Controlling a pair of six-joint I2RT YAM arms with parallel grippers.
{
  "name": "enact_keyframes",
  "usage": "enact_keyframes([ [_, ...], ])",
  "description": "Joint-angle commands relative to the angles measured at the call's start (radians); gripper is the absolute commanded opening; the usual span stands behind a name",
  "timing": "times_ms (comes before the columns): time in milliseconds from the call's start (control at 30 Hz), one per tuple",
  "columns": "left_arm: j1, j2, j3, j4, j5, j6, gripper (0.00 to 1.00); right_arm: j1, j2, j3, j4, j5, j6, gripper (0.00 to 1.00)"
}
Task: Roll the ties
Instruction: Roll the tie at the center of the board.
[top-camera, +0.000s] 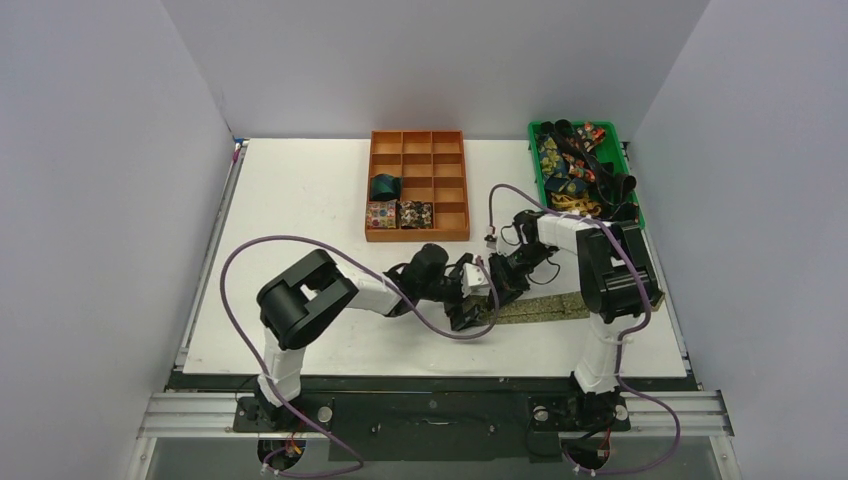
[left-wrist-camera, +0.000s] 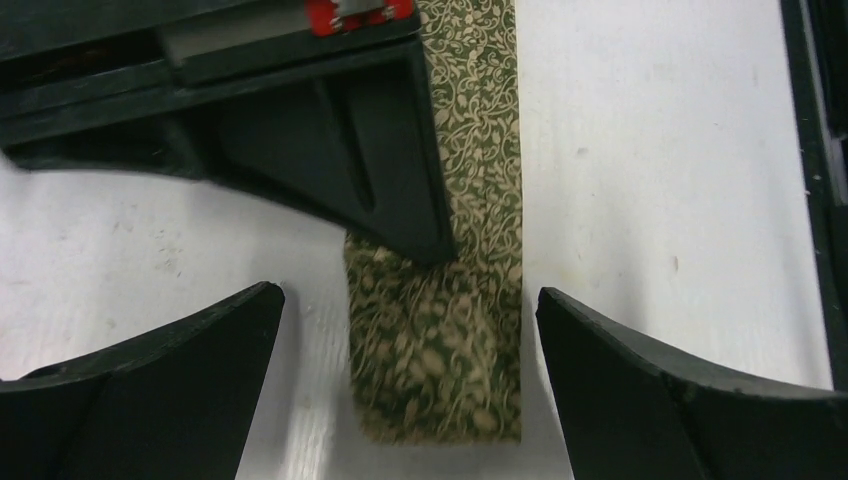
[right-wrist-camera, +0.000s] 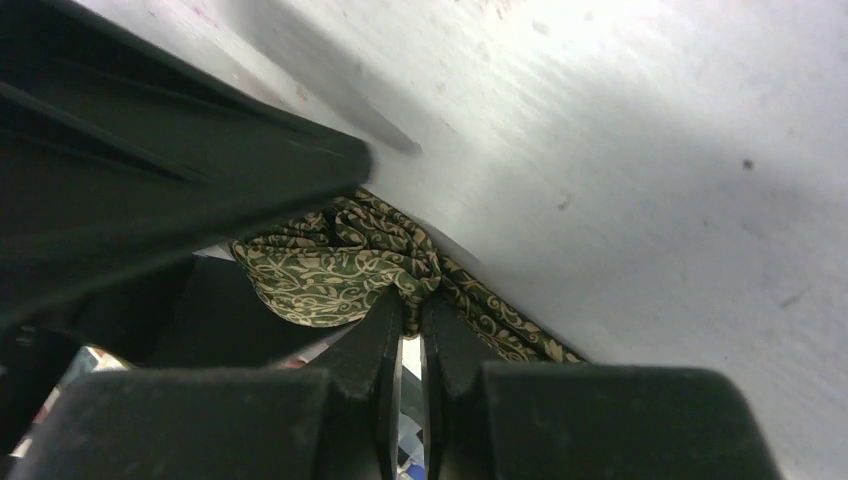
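Where the white counter (top-camera: 300, 200) carries an orange tray (top-camera: 372, 185) holding three coiled ties (top-camera: 381, 214) and a green bin (top-camera: 536, 165) of loose ties (top-camera: 570, 165), one olive-gold tie (top-camera: 548, 307) lies flat and unrolled at the near right. Right end effector (right-wrist-camera: 410, 300): nipped tight on a bunched fold at that tie's end; left end effector (left-wrist-camera: 408, 295): spread wide, straddling the strip, holding nothing. Step judged: starting the roll; next calls for turning the pinched end over onto the strip.
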Motion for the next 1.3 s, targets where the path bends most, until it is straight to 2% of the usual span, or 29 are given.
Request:
enact_keyframes([
  [0,-0.021,0.069,0.061,0.012,-0.084,-0.065,0.95,0.030,0.052,0.065,0.066,0.155,-0.043,0.00],
  [100,-0.004,0.076,0.009,-0.005,-0.088,-0.066,0.86,0.042,0.068,0.120,0.067,0.151,-0.038,0.00],
  [167,0.001,0.063,-0.046,-0.007,-0.090,-0.017,0.78,0.055,0.075,0.143,0.064,0.145,-0.036,0.00],
  [300,0.020,0.062,-0.091,-0.041,-0.173,0.041,0.47,0.072,0.063,0.168,0.042,0.092,-0.041,0.00],
  [367,0.039,0.065,-0.086,-0.067,-0.227,0.035,0.39,0.070,0.025,0.160,0.025,0.045,-0.031,0.00],
  [500,0.059,0.059,-0.088,-0.110,-0.197,0.084,0.36,0.066,-0.081,0.078,0.019,0.004,0.022,0.00],
  [567,0.067,0.047,-0.099,-0.103,-0.153,0.106,0.34,0.055,-0.077,0.024,0.031,0.005,0.038,0.00],
  [667,0.073,0.042,-0.104,-0.114,-0.091,0.141,0.36,0.033,-0.031,0.018,0.064,0.054,0.038,0.00],
  [733,0.073,0.042,-0.107,-0.114,-0.087,0.140,0.46,0.012,0.031,0.029,0.064,0.083,0.032,0.00],
  [767,0.076,0.036,-0.110,-0.111,-0.088,0.135,0.57,0.007,0.067,0.035,0.064,0.097,0.026,0.00],
  [800,0.085,0.029,-0.114,-0.097,-0.082,0.122,0.63,0.001,0.081,0.040,0.067,0.107,0.023,0.00],
  [867,0.112,-0.001,-0.140,-0.040,-0.030,0.090,0.69,-0.002,0.109,0.056,0.076,0.141,0.017,0.00],
  [1067,0.144,-0.047,-0.199,0.076,0.136,0.028,0.75,0.005,0.146,0.075,0.083,0.185,0.003,0.00],
  [1267,0.116,0.074,-0.165,0.411,0.172,-0.185,0.75,0.004,0.152,0.068,0.075,0.196,-0.042,0.00],
])
